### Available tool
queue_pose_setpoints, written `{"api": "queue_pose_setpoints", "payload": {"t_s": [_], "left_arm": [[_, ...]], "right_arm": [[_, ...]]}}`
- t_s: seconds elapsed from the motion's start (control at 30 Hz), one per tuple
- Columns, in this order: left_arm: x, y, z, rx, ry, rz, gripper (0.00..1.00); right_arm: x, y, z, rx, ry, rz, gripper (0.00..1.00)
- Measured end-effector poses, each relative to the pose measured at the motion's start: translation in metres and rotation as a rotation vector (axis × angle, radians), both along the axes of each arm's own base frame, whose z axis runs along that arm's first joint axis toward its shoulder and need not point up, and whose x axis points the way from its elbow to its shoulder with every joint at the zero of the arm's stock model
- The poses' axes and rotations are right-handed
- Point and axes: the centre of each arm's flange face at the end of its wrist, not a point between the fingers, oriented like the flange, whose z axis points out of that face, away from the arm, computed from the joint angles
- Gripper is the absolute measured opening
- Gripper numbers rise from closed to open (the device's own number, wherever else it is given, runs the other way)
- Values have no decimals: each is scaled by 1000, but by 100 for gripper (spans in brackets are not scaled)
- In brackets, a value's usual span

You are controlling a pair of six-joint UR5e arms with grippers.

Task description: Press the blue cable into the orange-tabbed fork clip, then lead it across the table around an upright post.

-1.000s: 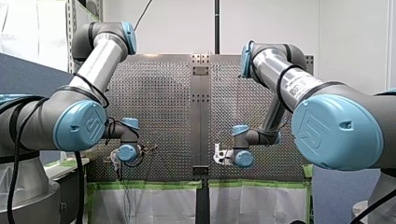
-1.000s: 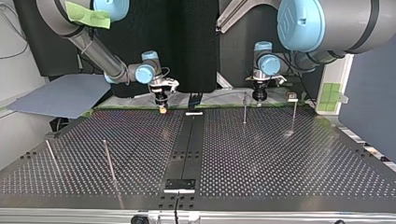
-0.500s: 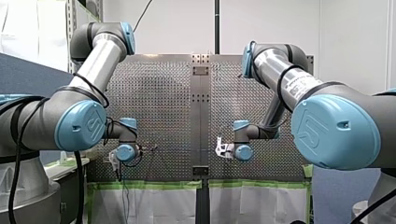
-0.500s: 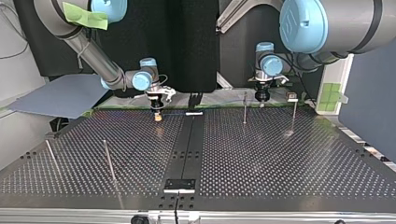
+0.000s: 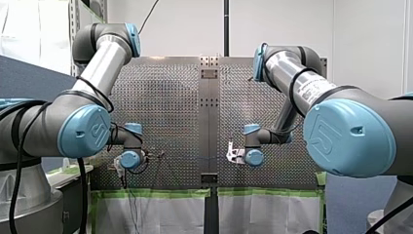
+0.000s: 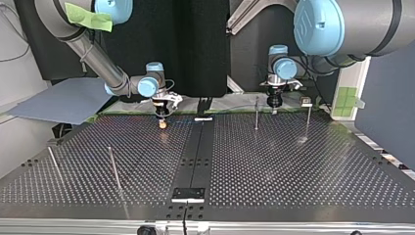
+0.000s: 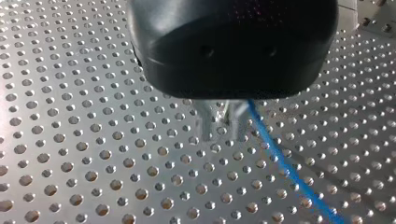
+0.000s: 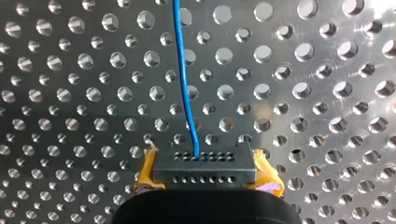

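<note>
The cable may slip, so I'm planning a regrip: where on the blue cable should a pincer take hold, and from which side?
Likely best the straight stretch of blue cable just ahead of my right pincer, from above, closing across it: it is thin and runs along the perforated table.

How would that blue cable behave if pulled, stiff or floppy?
Probably floppy: the cable is thin and curves gently ahead of my right gripper. Likely light, being so thin. Its smooth sheath might slip between the pads.
</note>
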Motion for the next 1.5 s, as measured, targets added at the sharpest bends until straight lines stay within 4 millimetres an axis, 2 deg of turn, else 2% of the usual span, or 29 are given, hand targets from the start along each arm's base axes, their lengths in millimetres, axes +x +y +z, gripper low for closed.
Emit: {"api": "queue_pose_setpoints", "payload": {"t_s": [0.03,0.07,0.1,0.13,0.27,0.57,0.83,0.97,1.3,1.5], "left_arm": [[0,1,0,4,0,3,83],[0,1,0,10,1,6,88],[-1,1,0,18,6,10,88],[-2,1,-1,26,11,14,93],[-5,0,-3,58,40,22,100],[-22,-9,-11,137,130,-13,100],[-52,-8,-15,141,226,-41,100],[-64,-9,-9,117,250,-46,100],[-98,-31,13,77,243,-133,100],[-96,-38,35,91,170,-161,100]], "right_arm": [[0,0,0,0,0,1,0],[1,1,0,0,1,2,0],[1,1,0,0,1,2,0],[1,1,0,1,1,3,0],[3,3,-1,7,5,6,0],[3,6,-2,21,12,8,0],[3,6,-3,26,15,8,0],[3,6,-3,26,15,8,0],[3,6,-3,26,15,9,0],[3,6,-3,27,15,9,0]]}}
